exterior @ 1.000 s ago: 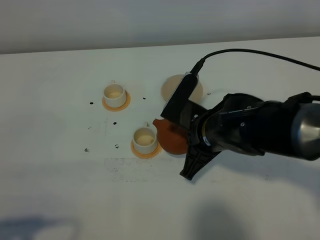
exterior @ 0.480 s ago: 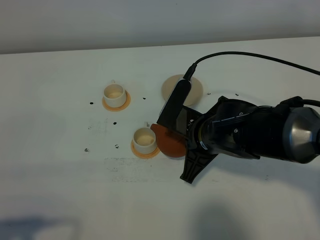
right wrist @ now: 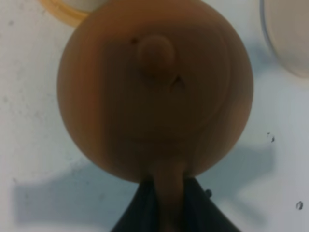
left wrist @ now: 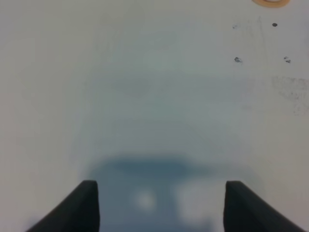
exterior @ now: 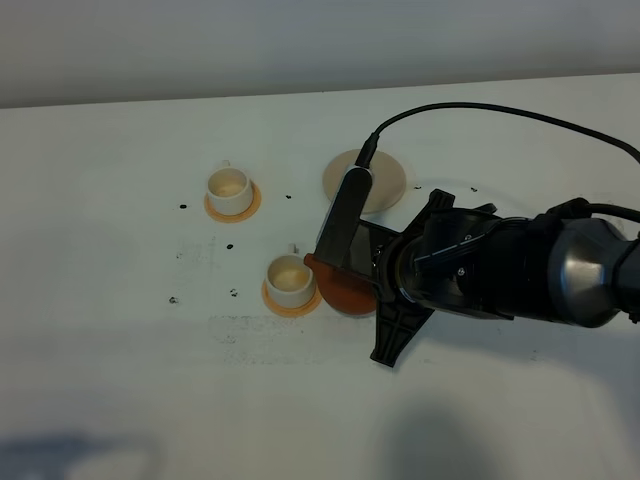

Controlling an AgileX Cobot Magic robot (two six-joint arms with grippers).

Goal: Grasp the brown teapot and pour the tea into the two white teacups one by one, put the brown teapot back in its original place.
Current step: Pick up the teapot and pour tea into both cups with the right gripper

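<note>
My right gripper is shut on the loop handle of the brown teapot, whose knobbed lid faces the wrist camera. From above, the brown teapot hangs tilted beside the near white teacup, its spout at the cup's right rim. That cup stands on an orange coaster. The far white teacup sits on its own coaster at the back left. The cream saucer lies bare behind the arm. No tea shows. My left gripper hangs open over bare table.
The right arm and its black cable stretch in from the right, covering part of the saucer. Small dark specks dot the white table. A coaster edge shows in the left wrist view.
The right wrist has rolled further and the teapot has tipped and shifted slightly left, closer over the near cup. The cups and the saucer have not moved.
</note>
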